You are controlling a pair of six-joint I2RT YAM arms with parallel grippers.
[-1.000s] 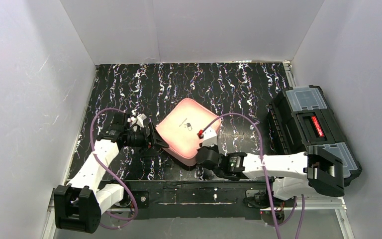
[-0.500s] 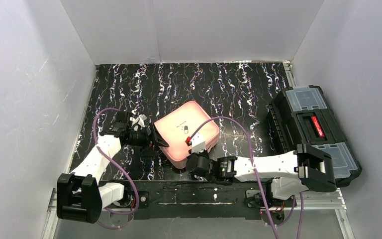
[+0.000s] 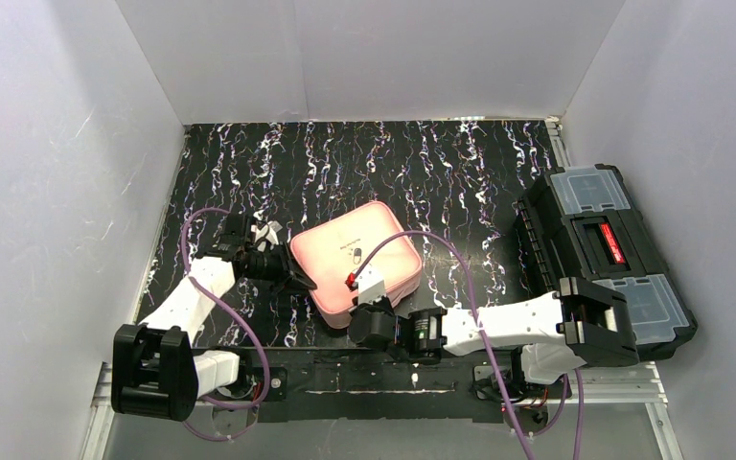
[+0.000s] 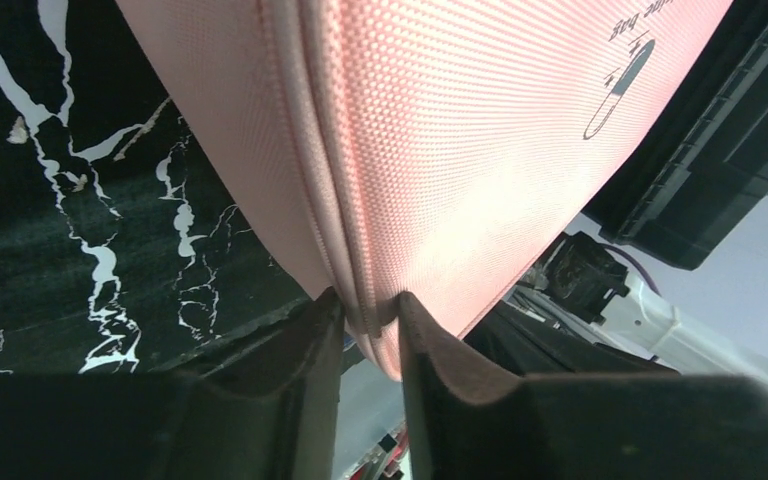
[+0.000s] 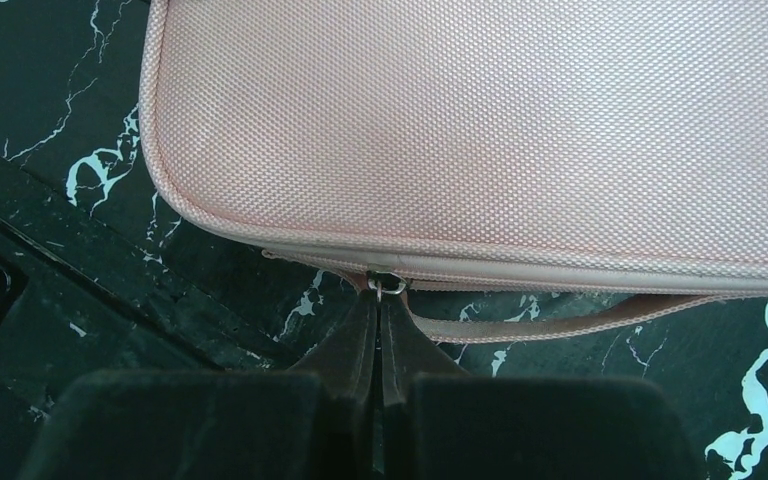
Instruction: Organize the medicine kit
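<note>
The pink medicine kit (image 3: 355, 257) lies flat and closed on the black marbled table, its pill logo facing up. My left gripper (image 3: 297, 279) is at the kit's left corner. In the left wrist view the gripper (image 4: 370, 320) pinches the zipped edge seam of the kit (image 4: 480, 130) between both fingers. My right gripper (image 3: 369, 303) sits at the kit's near edge. In the right wrist view this gripper (image 5: 380, 305) is shut on the small metal zipper pull (image 5: 387, 285), just below the kit (image 5: 480, 130). A pink carry strap (image 5: 560, 318) runs along that side.
A black toolbox (image 3: 599, 244) with clear lid compartments stands at the right edge of the table. White walls enclose the left, back and right sides. The arm bases and a rail run along the near edge.
The tipped-up kit has come down flat. My right gripper slid left along the near edge with the zipper pull. My left gripper closed onto the kit's left edge.
</note>
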